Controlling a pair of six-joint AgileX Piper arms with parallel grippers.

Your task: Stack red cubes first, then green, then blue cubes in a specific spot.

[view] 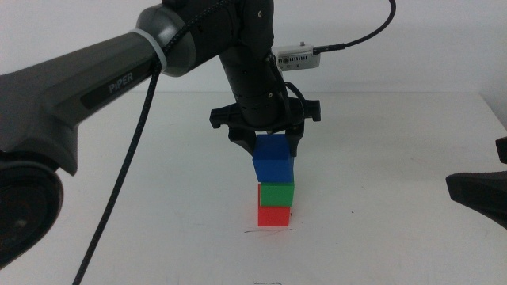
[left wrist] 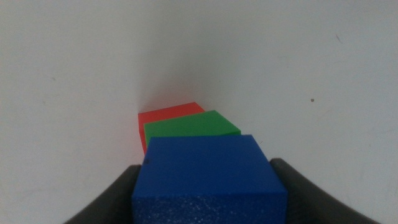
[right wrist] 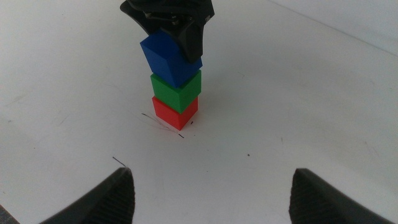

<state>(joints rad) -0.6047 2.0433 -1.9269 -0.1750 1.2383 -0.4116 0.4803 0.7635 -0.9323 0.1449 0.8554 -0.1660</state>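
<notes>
The red cube sits on the white table by a thin scribbled line. The green cube sits on top of it. My left gripper comes down from above and is shut on the blue cube, held slightly tilted at the green cube's top. The left wrist view shows the blue cube between the jaws, with the green and red cubes below. My right gripper is open and empty, waiting at the right of the table. It sees the stack and the line.
The left arm reaches in across the left half of the middle view. A second short dark mark lies on the table nearer the front edge. The white tabletop surrounds the stack.
</notes>
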